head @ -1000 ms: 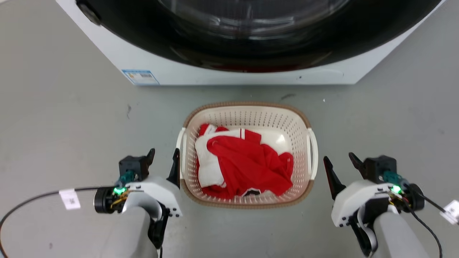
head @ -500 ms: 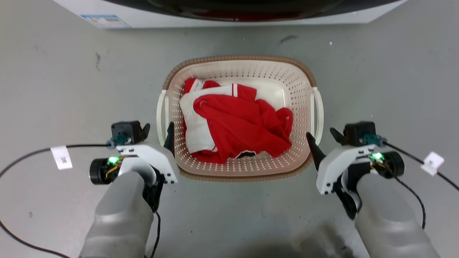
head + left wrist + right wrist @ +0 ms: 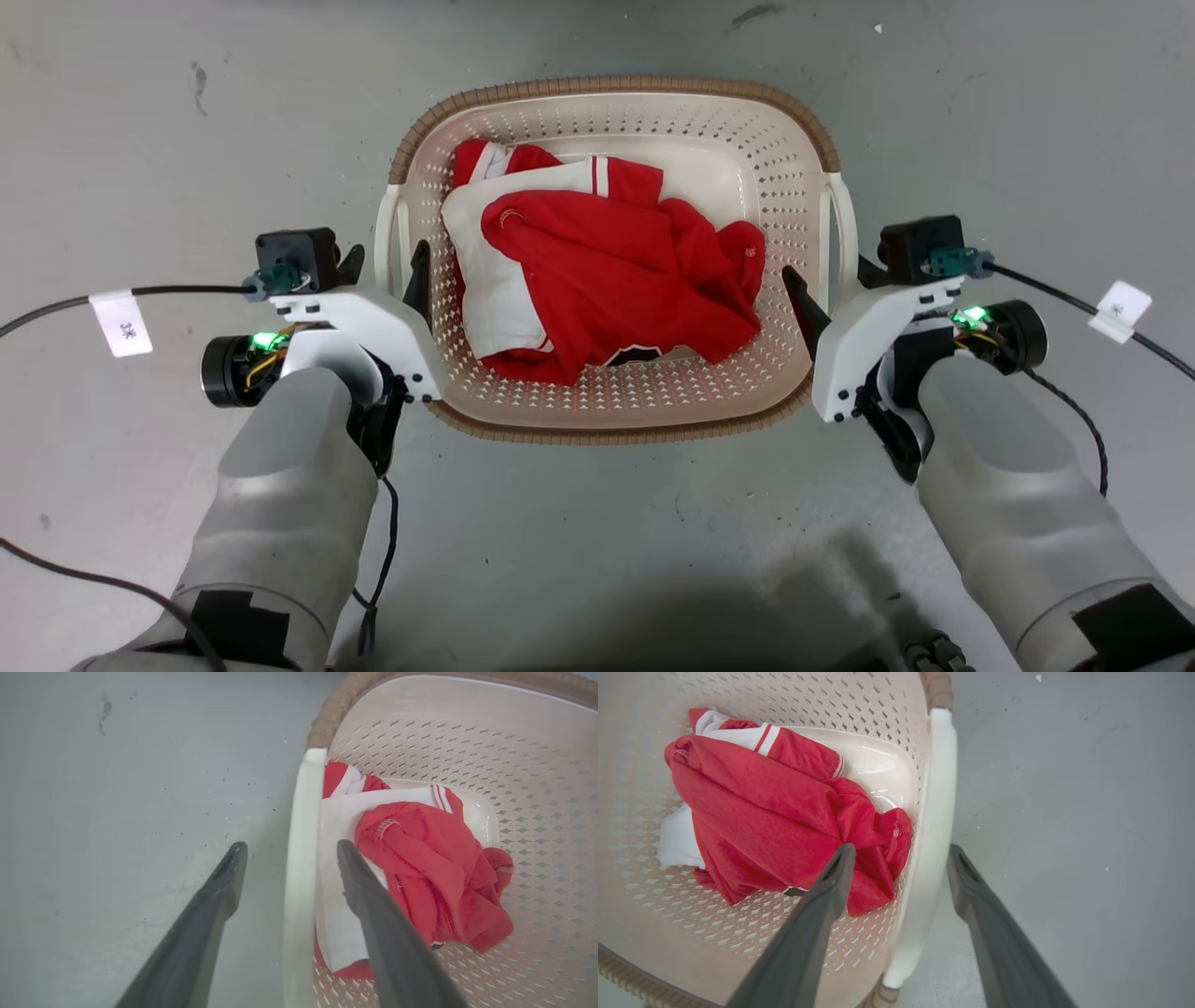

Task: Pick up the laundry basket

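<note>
Fingers (image 3: 205, 914) of the left gripper (image 3: 290, 845) stand parted astride the white left handle (image 3: 301, 858). One is outside over the grey floor (image 3: 140, 112), the other inside the laundry basket (image 3: 607, 89) beside the clothes (image 3: 616, 280), and neither visibly presses the handle. The right gripper (image 3: 901, 849) mirrors this, spread around the right handle (image 3: 936, 812), its inner finger over the red cloth. The step in hand looks like seating both grips before closing. Doing it well probably means lowering each pair until its handle sits deep between the fingers, then closing both sides together. The inner fingers should stay clear of the fabric, and the lift should be level so the load does not slide. The laundry basket rests on the floor directly between the two grippers, each handle already inside a gripper's gap, with the clothes heaped toward its left half.
</note>
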{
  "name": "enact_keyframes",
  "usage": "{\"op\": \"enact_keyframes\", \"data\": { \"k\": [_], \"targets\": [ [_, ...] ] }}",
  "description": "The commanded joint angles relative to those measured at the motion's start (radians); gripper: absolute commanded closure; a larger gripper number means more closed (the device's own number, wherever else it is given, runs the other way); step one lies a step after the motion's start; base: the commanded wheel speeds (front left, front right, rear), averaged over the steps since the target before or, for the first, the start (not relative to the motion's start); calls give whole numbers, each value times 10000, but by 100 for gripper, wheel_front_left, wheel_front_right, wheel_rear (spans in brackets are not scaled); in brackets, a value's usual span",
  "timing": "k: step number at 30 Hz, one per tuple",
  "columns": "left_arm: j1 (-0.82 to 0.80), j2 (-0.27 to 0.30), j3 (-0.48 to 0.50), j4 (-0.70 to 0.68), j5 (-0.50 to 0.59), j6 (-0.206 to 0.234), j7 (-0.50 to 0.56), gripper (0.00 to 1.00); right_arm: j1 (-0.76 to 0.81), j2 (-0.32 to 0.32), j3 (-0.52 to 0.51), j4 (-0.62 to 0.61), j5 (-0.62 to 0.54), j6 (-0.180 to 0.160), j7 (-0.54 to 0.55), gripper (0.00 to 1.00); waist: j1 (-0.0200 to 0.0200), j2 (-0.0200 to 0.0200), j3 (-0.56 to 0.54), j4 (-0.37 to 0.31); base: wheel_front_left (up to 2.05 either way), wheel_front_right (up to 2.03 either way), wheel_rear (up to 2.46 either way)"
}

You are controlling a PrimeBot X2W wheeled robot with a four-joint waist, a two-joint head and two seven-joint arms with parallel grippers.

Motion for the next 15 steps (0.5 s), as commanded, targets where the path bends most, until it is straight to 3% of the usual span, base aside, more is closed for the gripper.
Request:
{"op": "enact_keyframes", "data": {
  "k": [1,4,5,6,7,15],
  "targets": [
    [-190,49,-47,125,-44,-41,94,0,-323,5,116,147,101,-7,21,0,-1,0,88,13,0,0,0],
    [-294,91,-102,225,-73,-43,177,0,-472,7,301,266,239,-5,39,0,-1,0,158,15,0,0,0],
    [-320,75,-136,275,-97,-40,246,8,-525,7,377,348,333,-7,78,18,-1,0,182,16,0,0,0],
    [-345,51,-157,305,-111,-48,287,55,-560,5,462,373,463,-7,78,73,-1,0,196,30,0,0,0],
    [-343,41,-181,337,-157,-53,338,100,-602,7,602,363,546,-7,121,100,-1,0,204,37,0,0,0],
    [-239,-133,-583,428,-522,-52,571,100,-627,81,1472,472,1318,13,351,100,-1,0,195,68,0,0,0]
  ]
}}
